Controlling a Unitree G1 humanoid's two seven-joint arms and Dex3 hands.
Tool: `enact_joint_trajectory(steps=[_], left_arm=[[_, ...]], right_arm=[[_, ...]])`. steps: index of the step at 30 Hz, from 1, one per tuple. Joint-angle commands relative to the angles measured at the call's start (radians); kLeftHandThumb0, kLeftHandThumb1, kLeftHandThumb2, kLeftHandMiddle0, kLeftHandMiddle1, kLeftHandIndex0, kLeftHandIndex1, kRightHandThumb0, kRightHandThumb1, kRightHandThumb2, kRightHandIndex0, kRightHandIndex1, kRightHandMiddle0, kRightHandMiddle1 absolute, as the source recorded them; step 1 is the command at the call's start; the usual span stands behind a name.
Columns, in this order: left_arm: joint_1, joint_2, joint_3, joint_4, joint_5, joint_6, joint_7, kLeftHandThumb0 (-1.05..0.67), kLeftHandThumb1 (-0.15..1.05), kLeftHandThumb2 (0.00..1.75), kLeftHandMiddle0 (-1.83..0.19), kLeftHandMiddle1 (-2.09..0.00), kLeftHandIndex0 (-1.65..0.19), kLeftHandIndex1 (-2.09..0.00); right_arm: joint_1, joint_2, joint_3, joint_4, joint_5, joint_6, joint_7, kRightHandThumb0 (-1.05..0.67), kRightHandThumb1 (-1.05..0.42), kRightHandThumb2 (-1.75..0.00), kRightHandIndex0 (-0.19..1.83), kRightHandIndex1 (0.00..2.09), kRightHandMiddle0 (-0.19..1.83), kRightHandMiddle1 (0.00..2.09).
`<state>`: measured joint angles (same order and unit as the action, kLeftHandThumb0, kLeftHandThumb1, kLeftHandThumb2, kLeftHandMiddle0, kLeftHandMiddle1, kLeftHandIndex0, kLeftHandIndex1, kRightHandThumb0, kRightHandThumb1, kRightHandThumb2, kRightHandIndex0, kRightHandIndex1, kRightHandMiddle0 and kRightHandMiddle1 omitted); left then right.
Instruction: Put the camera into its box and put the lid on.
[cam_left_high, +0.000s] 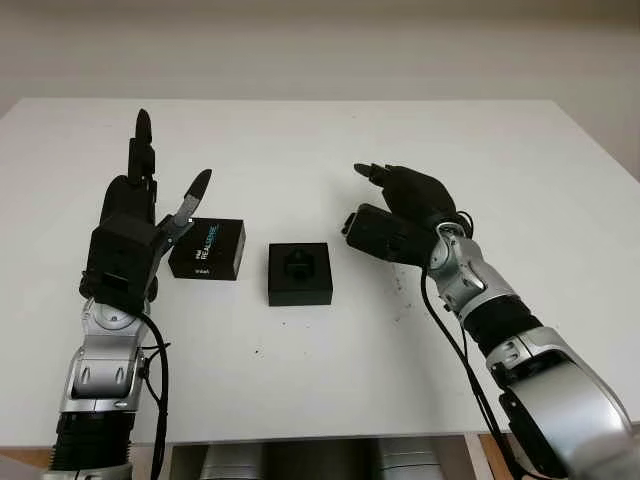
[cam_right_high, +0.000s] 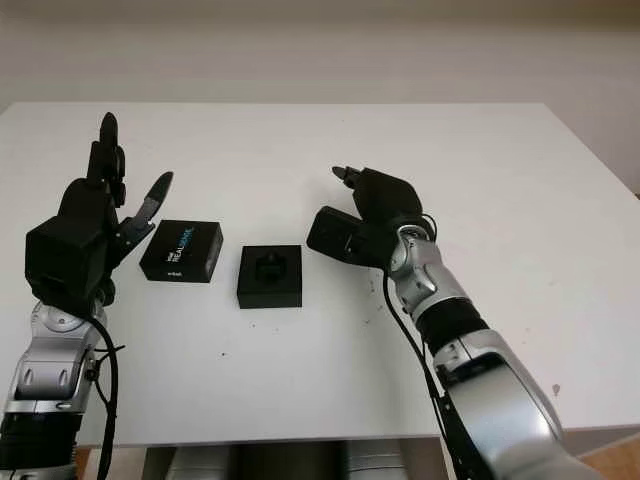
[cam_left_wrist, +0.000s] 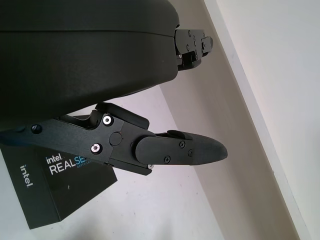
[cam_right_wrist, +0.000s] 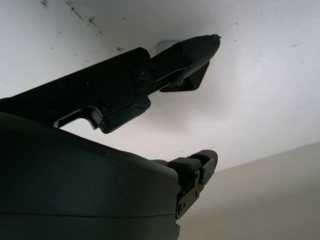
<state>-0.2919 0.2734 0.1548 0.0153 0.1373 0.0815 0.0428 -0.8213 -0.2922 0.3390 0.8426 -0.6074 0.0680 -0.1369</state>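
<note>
1. Black is pretty much the whole colour scheme: a black square open box (cam_left_high: 300, 273) is sitting mid-bench on the white bench (cam_left_high: 330, 150), and its recess is empty, just a camera-shaped hollow. The camera looks to be on the bench by the right hand's fingers, though I can't make it out for sure.
2. Just to the robot's left of that, a flat black cardboard lid printed "intel REALSENSE" (cam_left_high: 208, 248) is lying on the bench, near the box but not touching it.
3. Left hand (cam_left_high: 150, 215) is hovering beside the lid's outer edge, fingers stretched out and gripping nothing. In the left wrist view one finger (cam_left_wrist: 180, 152) is reaching over the lid's printed top (cam_left_wrist: 60, 175) with no contact that I can see.
4. Right hand (cam_right_high: 355, 220) is hanging over the bench on the other side of the box, empty too, nothing between its fingers.
5. My read: the camera still has to be picked up and put into the box, and the lid step isn't started yet.
6. Next move would call for the right hand closing on the camera, lifting, carrying it over the box and setting it into the recess.
</note>
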Motion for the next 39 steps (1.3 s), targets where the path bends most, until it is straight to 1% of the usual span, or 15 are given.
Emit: enact_joint_trajectory(steps=[1, 6, 12, 17, 18, 20, 23, 24, 27, 29, 34, 36, 39], left_arm=[[-0.017, 0.002, -0.003, -0.001, -0.003, -0.012, -0.001, -0.61, 1.05, 0.30, 0.09, -0.05, 0.12, -0.05], [-0.017, 0.002, -0.005, -0.002, 0.000, -0.007, 0.000, -0.62, 1.05, 0.30, 0.08, -0.06, 0.11, -0.06], [-0.016, 0.003, -0.003, 0.006, -0.009, -0.022, -0.007, -0.62, 1.05, 0.29, 0.08, -0.06, 0.10, -0.06], [-0.015, 0.008, -0.002, 0.011, -0.010, -0.032, -0.016, -0.63, 1.05, 0.29, 0.08, -0.05, 0.10, -0.06], [-0.015, 0.009, -0.003, 0.011, -0.006, -0.032, -0.014, -0.64, 1.05, 0.28, 0.08, -0.06, 0.10, -0.06], [-0.016, 0.008, -0.003, 0.009, -0.001, -0.028, -0.011, -0.64, 1.05, 0.28, 0.06, -0.06, 0.08, -0.07], [-0.018, 0.007, -0.003, 0.011, 0.001, -0.029, -0.010, -0.64, 1.05, 0.28, 0.05, -0.06, 0.08, -0.07], [-0.018, 0.006, -0.002, 0.011, 0.000, -0.028, -0.009, -0.64, 1.05, 0.28, 0.05, -0.06, 0.08, -0.07], [-0.017, 0.005, -0.001, 0.010, -0.007, -0.029, -0.014, -0.63, 1.05, 0.28, 0.06, -0.06, 0.08, -0.07], [-0.018, 0.005, -0.001, 0.012, -0.009, -0.031, -0.015, -0.64, 1.05, 0.28, 0.06, -0.06, 0.08, -0.07], [-0.018, 0.001, 0.000, 0.013, -0.012, -0.032, -0.013, -0.63, 1.05, 0.27, 0.06, -0.06, 0.08, -0.06], [-0.017, 0.003, 0.001, 0.016, -0.018, -0.038, -0.017, -0.63, 1.05, 0.27, 0.07, -0.05, 0.09, -0.06], [-0.015, 0.005, -0.001, 0.015, -0.017, -0.039, -0.015, -0.62, 1.05, 0.27, 0.07, -0.05, 0.09, -0.06]], right_arm=[[-0.015, 0.001, 0.004, 0.005, 0.000, -0.011, -0.013, -0.70, -0.88, -0.05, 0.19, 0.10, 0.34, 0.15], [-0.007, 0.000, 0.030, 0.023, -0.023, -0.009, -0.041, -0.72, -0.88, -0.05, 0.22, 0.10, 0.38, 0.16], [-0.012, 0.004, 0.055, 0.085, -0.032, -0.031, -0.073, -0.71, -0.88, -0.06, 0.24, 0.10, 0.41, 0.16], [-0.028, 0.003, 0.097, 0.141, -0.076, -0.042, -0.111, -0.72, -0.91, -0.06, 0.25, 0.09, 0.49, 0.22], [-0.030, 0.003, 0.105, 0.150, -0.084, -0.046, -0.121, -0.71, -0.91, -0.06, 0.26, 0.08, 0.47, 0.30], [-0.033, 0.002, 0.117, 0.165, -0.097, -0.056, -0.141, -0.70, -0.91, -0.05, 0.29, 0.07, 0.31, 0.70], [-0.039, 0.001, 0.133, 0.187, -0.109, -0.066, -0.160, -0.69, -0.91, -0.05, 0.32, 0.06, 0.18, 1.13], [-0.041, 0.001, 0.137, 0.194, -0.113, -0.067, -0.164, -0.68, -0.92, -0.05, 0.32, 0.06, 0.12, 1.33], [-0.044, -0.002, 0.155, 0.216, -0.133, -0.076, -0.193, -0.67, -0.92, -0.05, 0.36, 0.07, 0.09, 1.71], [-0.049, -0.002, 0.170, 0.230, -0.147, -0.072, -0.206, -0.67, -0.93, -0.06, 0.38, 0.08, 0.09, 1.77], [-0.054, -0.001, 0.190, 0.256, -0.169, -0.080, -0.249, -0.64, -0.93, -0.05, 0.49, 0.11, 0.26, 1.75], [-0.054, -0.002, 0.195, 0.263, -0.171, -0.087, -0.269, -0.62, -0.94, -0.05, 0.53, 0.13, 0.30, 1.79], [-0.059, -0.002, 0.212, 0.273, -0.186, -0.081, -0.290, -0.58, -0.96, -0.06, 0.57, 0.16, 0.30, 1.85]])
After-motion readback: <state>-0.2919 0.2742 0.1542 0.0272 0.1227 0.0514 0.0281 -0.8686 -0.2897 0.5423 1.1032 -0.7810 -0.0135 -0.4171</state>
